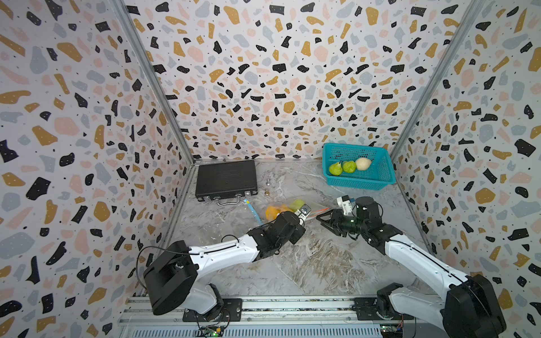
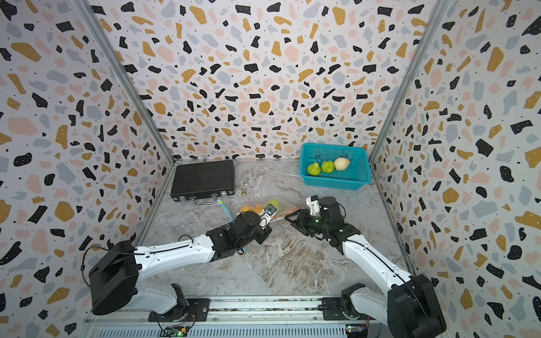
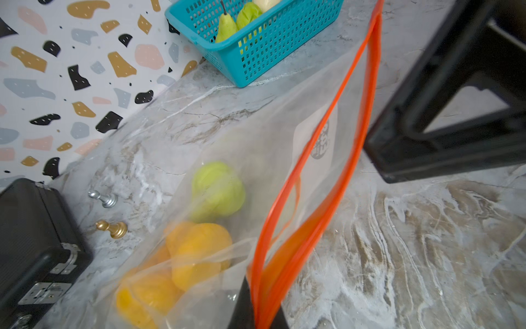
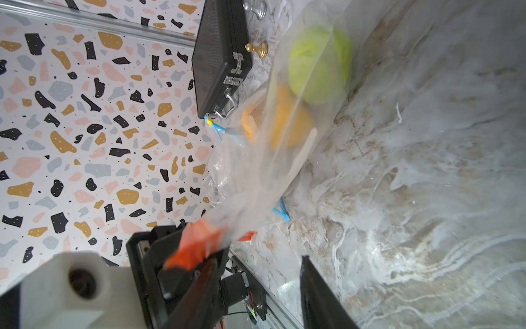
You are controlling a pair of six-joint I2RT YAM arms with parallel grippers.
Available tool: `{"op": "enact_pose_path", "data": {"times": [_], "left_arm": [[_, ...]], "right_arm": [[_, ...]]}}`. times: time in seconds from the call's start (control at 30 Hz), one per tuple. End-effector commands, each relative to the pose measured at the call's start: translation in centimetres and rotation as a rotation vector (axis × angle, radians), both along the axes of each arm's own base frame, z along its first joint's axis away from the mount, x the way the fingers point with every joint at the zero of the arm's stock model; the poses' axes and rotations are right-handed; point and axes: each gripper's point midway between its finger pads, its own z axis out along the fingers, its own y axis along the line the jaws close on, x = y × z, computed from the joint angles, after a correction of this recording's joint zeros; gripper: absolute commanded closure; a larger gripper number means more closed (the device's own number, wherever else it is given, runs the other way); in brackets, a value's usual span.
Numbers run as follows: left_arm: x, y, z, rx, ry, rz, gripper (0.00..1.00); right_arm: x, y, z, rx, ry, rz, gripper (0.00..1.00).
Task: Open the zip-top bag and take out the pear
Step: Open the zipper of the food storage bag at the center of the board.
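Pear (image 3: 217,190), green and blurred behind clear plastic, lies inside the zip-top bag (image 3: 270,128) near the middle of the bench (image 1: 322,263), on the side of the bag toward the far edge. Some orange fruits (image 3: 196,250) lie beside it in the same bag.

The left end effector (image 3: 260,313) is clenched on the orange zip strip (image 3: 367,94) at one end of the bag's mouth and pins that end. The right end effector (image 1: 320,220) sits just beside the other end of the strip. Its jaws stand apart and, in the right wrist view, nothing lies between them.

The step in hand appears to be opening the bag. In the left wrist view the two orange lips are already parted along part of their length, so the seal seems at least partly undone.

The next move probably calls for the right end effector to take one lip and draw it away from the pinned side. Alternatively, it could reach through the gap toward the pear if the mouth is wide enough. The film is limp and clear, so a lip could slip from the jaws. The orange fruits lie nearer the pinned end of the mouth than the pear, so the reach should come in from the free end. A blue basket (image 1: 380,175) holding other fruit stands at the far right corner.
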Motion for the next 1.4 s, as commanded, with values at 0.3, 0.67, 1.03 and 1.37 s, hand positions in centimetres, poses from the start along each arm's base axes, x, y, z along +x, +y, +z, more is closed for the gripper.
{"op": "enact_pose_path", "data": {"times": [0.3,0.67,1.03,1.37], "left_arm": [[1.0,0.9,1.6,0.017,-0.118,0.138,1.0],[1.1,0.5,1.3,0.028,-0.112,0.145,1.0],[0.6,0.2,1.5,0.024,-0.124,0.154,1.0],[0.3,0.0,1.7,0.014,-0.136,0.151,1.0]], "right_arm": [[-0.1,1.4,4.0,0.14,-0.096,0.017,0.54],[-1.8,1.4,4.6,0.178,-0.091,0.011,0.52],[0.5,1.8,2.7,0.174,-0.064,-0.052,0.54],[1.5,1.8,1.7,0.15,-0.051,-0.078,0.57]]}}
